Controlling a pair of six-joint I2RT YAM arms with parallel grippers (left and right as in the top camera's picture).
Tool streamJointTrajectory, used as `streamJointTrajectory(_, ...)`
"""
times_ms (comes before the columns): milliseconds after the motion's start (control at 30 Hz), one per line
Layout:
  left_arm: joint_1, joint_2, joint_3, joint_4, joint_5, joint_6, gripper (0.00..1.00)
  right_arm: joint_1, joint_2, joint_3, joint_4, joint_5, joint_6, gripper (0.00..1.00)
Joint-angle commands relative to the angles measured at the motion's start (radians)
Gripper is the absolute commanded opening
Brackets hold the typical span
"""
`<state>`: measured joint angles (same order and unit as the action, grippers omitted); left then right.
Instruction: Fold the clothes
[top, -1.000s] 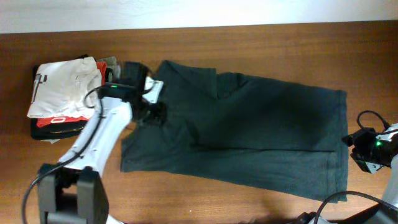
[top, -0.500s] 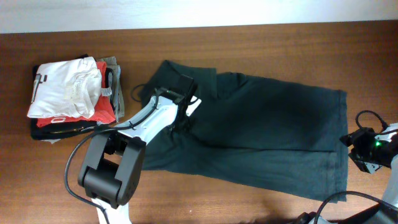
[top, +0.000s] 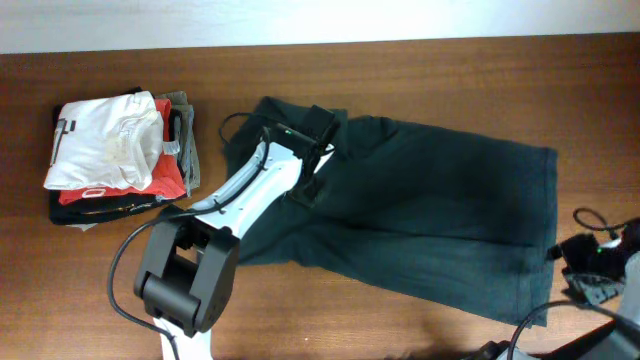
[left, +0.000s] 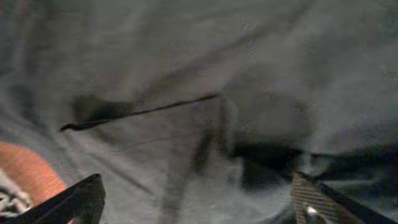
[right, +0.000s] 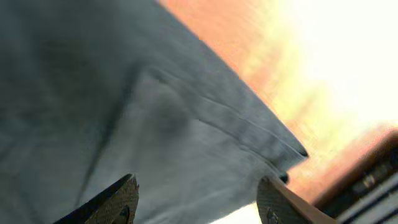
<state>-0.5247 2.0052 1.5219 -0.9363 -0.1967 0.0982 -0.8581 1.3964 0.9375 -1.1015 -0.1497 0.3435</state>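
The dark charcoal T-shirt (top: 420, 220) lies spread across the middle of the wooden table, plain side up, creased at its left end. My left gripper (top: 312, 150) hovers over the shirt's upper left part; in the left wrist view its fingers (left: 199, 202) are wide apart over wrinkled fabric (left: 199, 112). My right gripper (top: 580, 268) is at the shirt's right hem near the table's right edge. In the right wrist view its fingers (right: 199, 199) are open over the hem (right: 205, 130).
A stack of folded garments, white (top: 105, 140) on top of red (top: 165, 178) and grey, sits at the far left. Bare wood (top: 420, 70) runs along the back, and cables lie by the right arm.
My left gripper has swung right from beside the folded stack onto the shirt's upper left part. The shirt's left end has bunched a little. My right gripper dropped slightly toward the front.
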Motion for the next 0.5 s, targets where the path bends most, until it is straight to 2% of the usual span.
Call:
streamJointTrajectory(0,0.057,0.012,0.130,-0.074,-0.031,0.000,0.99,-0.028,0.028,-0.067,0.010,0.051,0.046,0.65)
streamJointTrajectory(67,0.079,0.012,0.246,-0.138,-0.029,0.000,0.99,-0.028,0.035,-0.139,0.072,0.053,0.098,0.63)
streamJointTrajectory(100,0.085,0.012,0.305,-0.166,-0.029,0.001,0.99,-0.028,0.035,-0.196,0.124,0.053,0.109,0.55)
streamJointTrajectory(167,0.087,0.012,0.340,-0.198,-0.029,0.001,0.99,-0.028,0.035,-0.279,0.200,0.054,0.137,0.52)
streamJointTrajectory(267,0.092,0.012,0.340,-0.205,-0.031,0.001,0.99,-0.028,0.035,-0.298,0.194,0.065,0.149,0.43)
streamJointTrajectory(333,0.099,0.012,0.340,-0.206,-0.033,0.001,0.99,-0.028,0.035,-0.298,0.204,0.114,0.167,0.42)
streamJointTrajectory(433,0.117,0.012,0.340,-0.210,-0.033,0.001,0.99,-0.028,0.035,-0.298,0.214,0.215,0.166,0.10)
streamJointTrajectory(467,0.119,0.012,0.340,-0.210,-0.033,0.001,0.99,-0.028,0.035,-0.298,0.222,0.214,0.167,0.07)
